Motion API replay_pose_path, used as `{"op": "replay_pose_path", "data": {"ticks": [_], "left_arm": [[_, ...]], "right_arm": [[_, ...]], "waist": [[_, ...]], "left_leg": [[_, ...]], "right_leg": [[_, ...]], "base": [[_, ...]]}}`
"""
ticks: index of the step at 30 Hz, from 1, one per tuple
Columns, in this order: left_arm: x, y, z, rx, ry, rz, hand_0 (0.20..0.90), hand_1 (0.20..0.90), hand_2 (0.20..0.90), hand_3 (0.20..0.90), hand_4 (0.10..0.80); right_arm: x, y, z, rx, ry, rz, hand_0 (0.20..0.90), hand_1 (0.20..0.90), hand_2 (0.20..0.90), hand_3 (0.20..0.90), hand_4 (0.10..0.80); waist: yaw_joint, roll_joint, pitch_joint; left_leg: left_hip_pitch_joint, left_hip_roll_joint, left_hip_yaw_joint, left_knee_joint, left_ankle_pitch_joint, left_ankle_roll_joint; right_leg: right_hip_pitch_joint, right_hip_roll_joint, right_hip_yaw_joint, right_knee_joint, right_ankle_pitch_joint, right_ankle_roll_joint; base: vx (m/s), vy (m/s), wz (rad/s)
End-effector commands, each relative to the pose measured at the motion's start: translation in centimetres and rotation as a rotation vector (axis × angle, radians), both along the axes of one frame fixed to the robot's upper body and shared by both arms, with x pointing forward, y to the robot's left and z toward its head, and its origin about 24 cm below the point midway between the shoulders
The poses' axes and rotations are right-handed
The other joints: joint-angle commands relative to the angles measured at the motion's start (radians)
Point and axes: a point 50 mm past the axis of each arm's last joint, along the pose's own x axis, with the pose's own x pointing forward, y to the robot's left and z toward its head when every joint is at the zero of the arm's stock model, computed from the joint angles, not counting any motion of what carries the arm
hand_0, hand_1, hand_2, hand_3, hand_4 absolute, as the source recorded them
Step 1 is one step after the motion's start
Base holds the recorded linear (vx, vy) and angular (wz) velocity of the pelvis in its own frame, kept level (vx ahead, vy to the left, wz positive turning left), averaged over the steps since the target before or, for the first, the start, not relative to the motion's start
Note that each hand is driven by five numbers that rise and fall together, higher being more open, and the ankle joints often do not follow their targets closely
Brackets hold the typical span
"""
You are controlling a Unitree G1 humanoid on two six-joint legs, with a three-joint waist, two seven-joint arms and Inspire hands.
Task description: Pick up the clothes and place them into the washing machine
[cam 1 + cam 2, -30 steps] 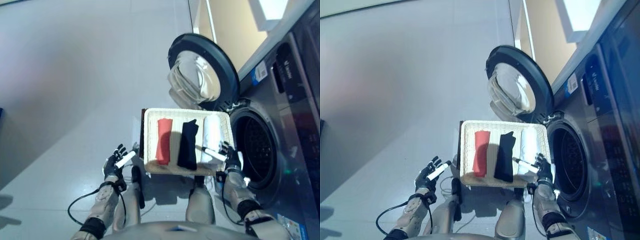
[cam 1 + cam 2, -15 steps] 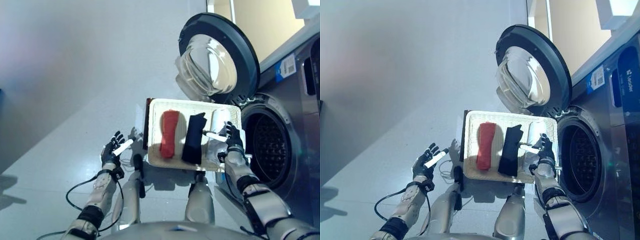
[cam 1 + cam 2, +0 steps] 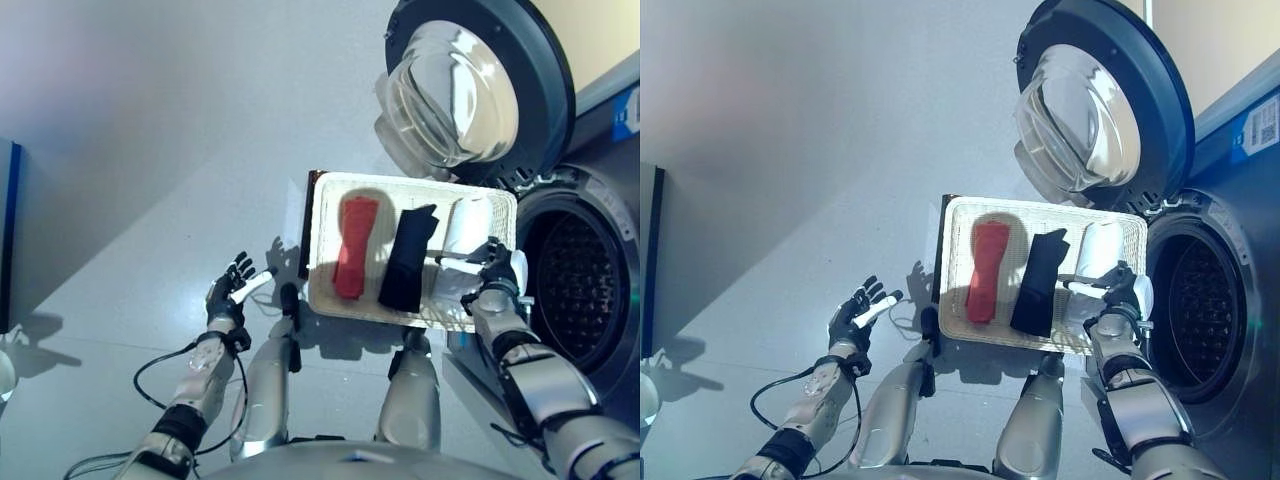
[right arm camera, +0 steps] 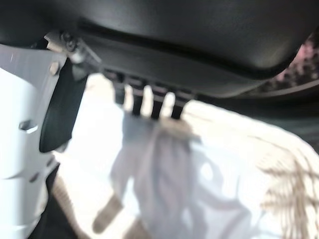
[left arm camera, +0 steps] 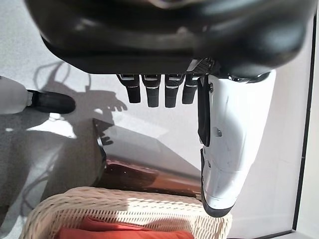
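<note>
A shallow wicker basket (image 3: 318, 262) rests on a low dark brown box (image 5: 149, 173) beside the washing machine. In it lie a red cloth (image 3: 354, 246), a black cloth (image 3: 407, 258) and a white cloth (image 3: 469, 222), side by side. My right hand (image 3: 496, 281) is open at the basket's right end, fingers straight just over the white cloth (image 4: 164, 169), its white-covered thumb (image 4: 20, 129) pointing toward the black cloth. My left hand (image 3: 227, 296) is open and empty over the floor, left of the basket; in its wrist view (image 5: 169, 35) the basket's corner (image 5: 124, 206) and red cloth (image 5: 124, 232) lie past the fingers.
The washing machine's drum opening (image 3: 585, 285) is right of the basket. Its round door (image 3: 470, 90) stands swung open behind the basket. A blue-edged object (image 3: 8, 235) stands at the far left. Grey floor (image 3: 150, 150) lies to the left.
The camera has shifted, so the whole scene sits higher and further right. My right hand has reached forward from the basket's near edge onto the white cloth. My left hand stays open.
</note>
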Motion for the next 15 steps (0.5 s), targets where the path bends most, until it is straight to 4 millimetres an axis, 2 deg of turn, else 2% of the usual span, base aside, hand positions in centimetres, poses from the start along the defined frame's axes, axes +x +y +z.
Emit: {"op": "replay_pose_path", "data": {"ticks": [1,7,10,15], "left_arm": [[0.2,0.8,1.8,0.003,-0.123,0.035,0.9,0.9,0.9,0.9,0.8],[0.1,0.7,2.7,-0.021,-0.168,0.012,0.9,0.9,0.9,0.9,0.8],[0.1,0.4,3.3,-0.031,-0.2,-0.026,0.9,0.9,0.9,0.9,0.8],[0.2,0.3,4.0,-0.046,-0.232,-0.05,0.9,0.9,0.9,0.9,0.8]], "right_arm": [[0.8,-1.6,2.4,-0.124,-0.055,-0.027,0.9,0.9,0.9,0.9,0.8],[0.6,-2.1,1.9,-0.186,0.085,-0.013,0.9,0.9,0.9,0.9,0.8],[-0.4,-2.5,1.0,-0.227,0.196,-0.003,0.9,0.9,0.9,0.9,0.8],[-1.2,-3.2,0.6,-0.262,0.272,0.008,0.9,0.9,0.9,0.9,0.8]], "waist": [[-0.001,-0.009,-0.038],[0.03,0.033,-0.029],[0.054,0.061,-0.031],[0.066,0.083,-0.033]], "left_leg": [[-0.068,0.053,-0.037,0.119,-0.058,-0.07],[-0.113,0.029,-0.039,0.143,-0.066,-0.062],[-0.15,0.014,-0.042,0.171,-0.075,-0.055],[-0.201,-0.004,-0.045,0.208,-0.085,-0.045]], "right_leg": [[-0.065,-0.08,0.054,0.104,0.016,0.017],[-0.126,-0.1,0.071,0.145,0.007,0.017],[-0.158,-0.115,0.074,0.173,0.0,0.02],[-0.211,-0.133,0.083,0.219,-0.008,0.023]], "base": [[-0.012,-0.003,-0.07],[-0.018,0.029,0.0],[-0.016,0.029,0.08],[-0.019,0.029,0.12]]}}
